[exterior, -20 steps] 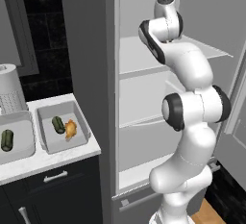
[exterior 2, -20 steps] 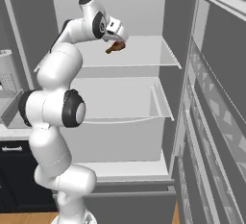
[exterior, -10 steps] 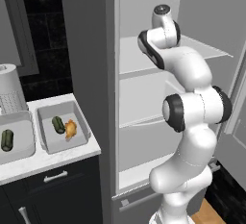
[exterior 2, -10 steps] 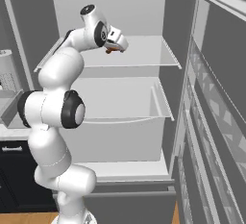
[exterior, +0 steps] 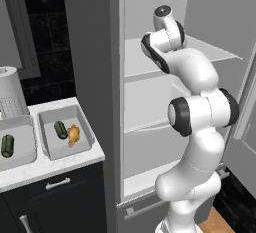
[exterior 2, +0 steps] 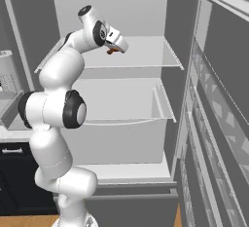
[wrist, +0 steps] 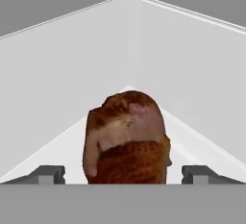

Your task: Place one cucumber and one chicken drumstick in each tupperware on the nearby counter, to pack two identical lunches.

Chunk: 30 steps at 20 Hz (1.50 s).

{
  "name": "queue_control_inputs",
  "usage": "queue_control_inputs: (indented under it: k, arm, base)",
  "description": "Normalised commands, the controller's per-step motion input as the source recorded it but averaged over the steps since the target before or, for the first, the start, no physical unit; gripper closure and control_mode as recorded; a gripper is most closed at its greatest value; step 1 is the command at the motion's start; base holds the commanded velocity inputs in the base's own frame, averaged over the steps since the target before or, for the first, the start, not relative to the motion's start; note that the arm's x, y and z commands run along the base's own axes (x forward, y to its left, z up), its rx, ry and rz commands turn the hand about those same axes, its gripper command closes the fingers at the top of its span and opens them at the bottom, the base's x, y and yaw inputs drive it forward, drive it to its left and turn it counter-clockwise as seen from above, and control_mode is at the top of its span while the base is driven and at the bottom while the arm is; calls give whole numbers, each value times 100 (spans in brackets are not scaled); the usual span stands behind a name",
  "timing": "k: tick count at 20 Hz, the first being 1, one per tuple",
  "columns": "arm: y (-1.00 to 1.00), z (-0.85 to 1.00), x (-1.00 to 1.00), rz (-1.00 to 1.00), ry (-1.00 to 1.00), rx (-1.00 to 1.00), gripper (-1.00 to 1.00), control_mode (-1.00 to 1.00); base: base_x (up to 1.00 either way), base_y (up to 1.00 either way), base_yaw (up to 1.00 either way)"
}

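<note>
Grey fridge shelves (exterior 2: pixel 131 55) are standing open at the right of the scene, and the white marble counter (exterior: pixel 55 164) is lying to their left over dark cabinets. On that counter two tupperware tubs are sitting side by side: the near-right tub (exterior: pixel 65 133) is already carrying a cucumber (exterior: pixel 60 129) and a drumstick (exterior: pixel 73 134), while the left tub (exterior: pixel 17 147) is holding just a cucumber (exterior: pixel 7 145).

Up at the upper shelf the gripper (wrist: pixel 124 174) is reaching in, its fingertips (wrist: pixel 48 174) standing wide, one on each side of the second chicken drumstick (wrist: pixel 126 139) and not yet touching it. In the right base view the same drumstick (exterior 2: pixel 112 51) is peeking out just beneath the hand, resting on the shelf.

Its look: a rounded, meaty end is facing the camera, browned and mottled with paler pink patches above and a darker, ribbed crust below. It is filling most of the gap between the fingers (so there is little room to spare on either side).

Risks, as I judge them: the lump is rounded, so closing jaws could be squeezing it forward and out rather than pinning it. A hand set slightly off centre could be nudging it deeper along the shelf. A weak hold could also be letting it drop on the swing over to the left tub.
</note>
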Motion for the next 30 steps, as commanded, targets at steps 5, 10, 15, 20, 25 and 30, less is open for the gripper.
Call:
queue_control_inputs:
  k: [5,10,15,20,25,30]
  arm:
    - [0,0,0,-2,0,0,100,-100]
    - [0,0,-40,0,-2,0,100,-100]
    - [-31,0,-100,2,-18,2,100,-100]
    - [-31,6,-100,18,-2,0,100,-100]
    - [-6,0,-100,36,3,0,100,-100]
    - [4,-7,-100,34,6,-1,100,-100]
  base:
    - [0,0,0]
    - [0,0,0]
    - [0,0,0]
    - [0,0,0]
    - [0,0,0]
    - [0,0,0]
